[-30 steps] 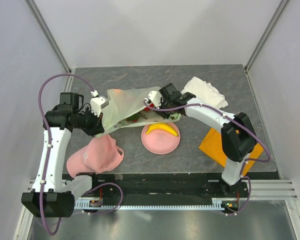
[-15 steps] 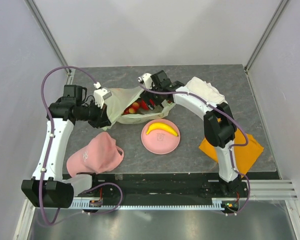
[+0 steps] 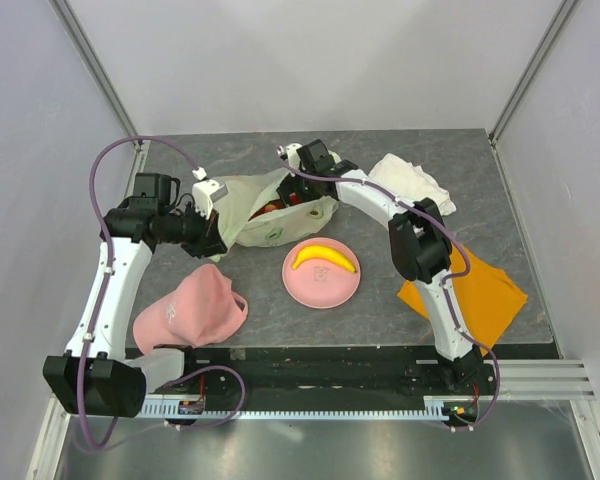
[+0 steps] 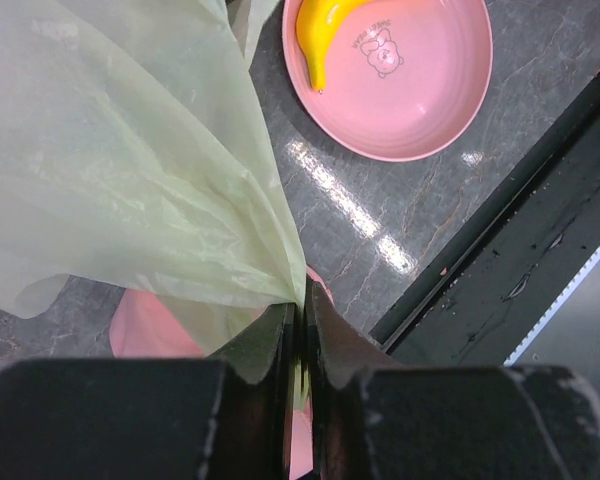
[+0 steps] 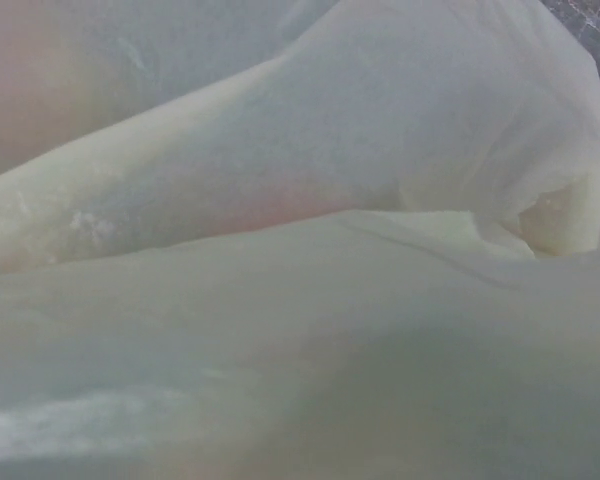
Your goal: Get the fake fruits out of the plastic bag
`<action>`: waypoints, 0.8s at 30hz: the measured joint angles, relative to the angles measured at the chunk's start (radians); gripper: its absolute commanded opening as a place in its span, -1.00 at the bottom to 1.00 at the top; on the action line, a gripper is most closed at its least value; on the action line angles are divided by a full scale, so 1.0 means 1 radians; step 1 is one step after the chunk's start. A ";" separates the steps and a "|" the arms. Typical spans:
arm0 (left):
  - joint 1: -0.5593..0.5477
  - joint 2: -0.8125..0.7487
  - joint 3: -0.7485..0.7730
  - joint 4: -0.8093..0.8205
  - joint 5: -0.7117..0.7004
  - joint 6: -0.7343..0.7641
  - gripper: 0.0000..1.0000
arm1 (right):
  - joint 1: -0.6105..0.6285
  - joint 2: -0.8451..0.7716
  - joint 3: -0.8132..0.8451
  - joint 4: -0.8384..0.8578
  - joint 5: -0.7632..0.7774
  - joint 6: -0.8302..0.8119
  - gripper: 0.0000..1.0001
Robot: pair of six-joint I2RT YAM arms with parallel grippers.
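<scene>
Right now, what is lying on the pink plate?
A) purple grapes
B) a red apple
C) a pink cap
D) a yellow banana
D: the top view shows a yellow banana lying on the pink plate, and nothing else is on it.

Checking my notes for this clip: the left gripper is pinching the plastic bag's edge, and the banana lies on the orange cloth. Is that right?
Not quite. The top external view shows the banana lying on the pink plate, not on the orange cloth. The rest holds: the left gripper is pinching the plastic bag by its edge.
</scene>
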 measured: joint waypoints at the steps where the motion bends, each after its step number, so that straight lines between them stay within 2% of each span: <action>1: 0.000 0.002 -0.002 0.001 0.000 0.000 -0.73 | -0.002 0.012 0.010 0.003 -0.006 0.010 0.96; 4: 0.000 0.014 -0.002 0.005 0.000 0.000 -0.74 | -0.007 0.057 0.055 0.014 -0.014 0.037 0.96; 7: 0.000 0.030 -0.002 0.010 -0.002 -0.001 -0.74 | -0.009 0.112 0.109 0.026 -0.010 0.050 0.51; 8: 0.000 0.035 -0.002 0.011 -0.002 -0.001 -0.74 | -0.010 0.130 0.134 0.030 -0.008 0.056 0.27; 11: 0.000 0.046 -0.002 0.014 -0.005 -0.007 -0.74 | -0.014 0.142 0.156 0.041 -0.018 0.053 0.05; 14: 0.000 0.051 -0.002 0.025 -0.005 -0.018 -0.74 | -0.025 0.130 0.139 0.044 -0.040 0.039 0.00; 17: -0.002 0.059 -0.002 0.040 -0.005 -0.035 -0.74 | -0.046 0.054 0.048 0.031 -0.093 0.027 0.00; 24: -0.021 0.078 -0.001 0.106 -0.005 -0.071 -0.74 | -0.098 -0.347 -0.223 -0.014 -0.335 -0.011 0.02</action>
